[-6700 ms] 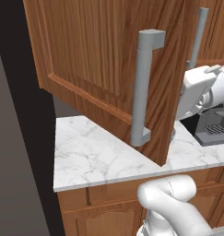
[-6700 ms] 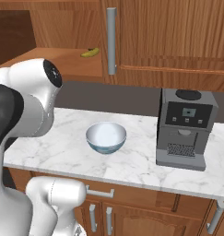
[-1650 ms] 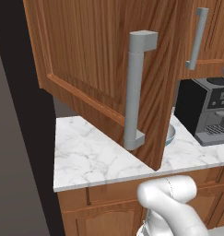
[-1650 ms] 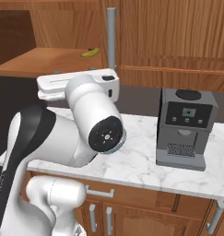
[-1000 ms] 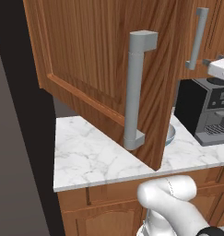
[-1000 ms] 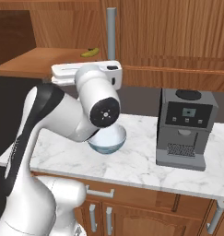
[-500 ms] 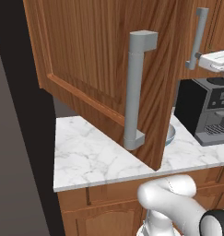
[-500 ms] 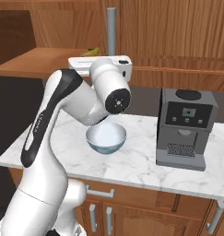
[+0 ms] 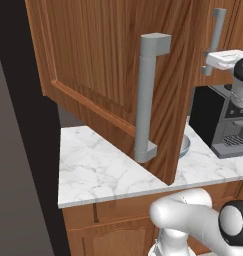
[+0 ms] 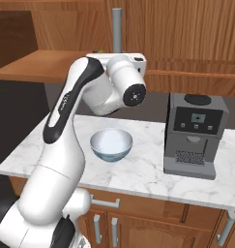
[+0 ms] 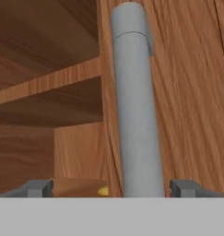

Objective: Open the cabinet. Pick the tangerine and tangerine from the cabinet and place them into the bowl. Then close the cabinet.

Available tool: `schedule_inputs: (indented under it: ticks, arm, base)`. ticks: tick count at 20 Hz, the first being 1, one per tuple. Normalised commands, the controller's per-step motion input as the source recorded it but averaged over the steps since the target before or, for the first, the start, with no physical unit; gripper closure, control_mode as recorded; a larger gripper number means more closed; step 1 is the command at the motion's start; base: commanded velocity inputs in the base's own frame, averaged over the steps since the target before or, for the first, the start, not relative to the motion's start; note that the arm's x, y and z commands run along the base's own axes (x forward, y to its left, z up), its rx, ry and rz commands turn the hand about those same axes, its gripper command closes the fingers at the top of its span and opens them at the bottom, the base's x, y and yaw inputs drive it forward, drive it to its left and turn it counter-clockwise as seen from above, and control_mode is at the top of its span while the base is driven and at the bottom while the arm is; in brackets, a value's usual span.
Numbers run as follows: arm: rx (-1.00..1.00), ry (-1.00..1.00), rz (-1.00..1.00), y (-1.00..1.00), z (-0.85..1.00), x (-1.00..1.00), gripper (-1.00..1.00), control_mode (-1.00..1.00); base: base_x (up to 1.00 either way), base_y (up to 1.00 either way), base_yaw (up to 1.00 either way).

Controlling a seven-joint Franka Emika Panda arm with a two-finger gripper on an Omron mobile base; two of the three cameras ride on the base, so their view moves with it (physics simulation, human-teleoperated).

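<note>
Cabinet (image 9: 103, 75) door seen swung open at upper left of left base view, gripper (image 11: 112, 188) spread wide, nothing held, grey bar handle (image 11: 136, 115) between its fingertips, bowl (image 10: 111, 144) set on marble table (image 10: 148, 172) at centre, coffee machine (image 10: 194, 133) at right.

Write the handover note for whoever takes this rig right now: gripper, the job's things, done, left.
Gripper: open, holding nothing, raised to the cabinet, its tips either side of a grey bar handle.
Cabinet: left door swung wide open.
Bowl: empty, on the counter left of the coffee machine.
Tangerines: not made out.
Done: left cabinet door opened.
Left: open the right door, both tangerines into the bowl, then close the cabinet.
</note>
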Motion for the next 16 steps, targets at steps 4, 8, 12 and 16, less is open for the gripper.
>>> schedule_inputs:
  ticks: [4,8,12,16]
  arm:
    - [0.00,0.00,0.00,0.00,0.00,0.85,-1.00,-1.00]
    - [0.00,0.00,0.00,-0.17,0.00,0.89,-1.00,-1.00]
    - [0.01,0.00,0.00,-0.27,-0.02,0.92,-1.00,-1.00]
    - [0.00,0.00,0.00,-0.02,-0.18,0.92,1.00,-1.00]
  base:
    - [0.00,0.00,0.00]
    - [0.00,0.00,0.00]
    - [0.00,0.00,0.00]
    - [0.00,0.00,0.00]
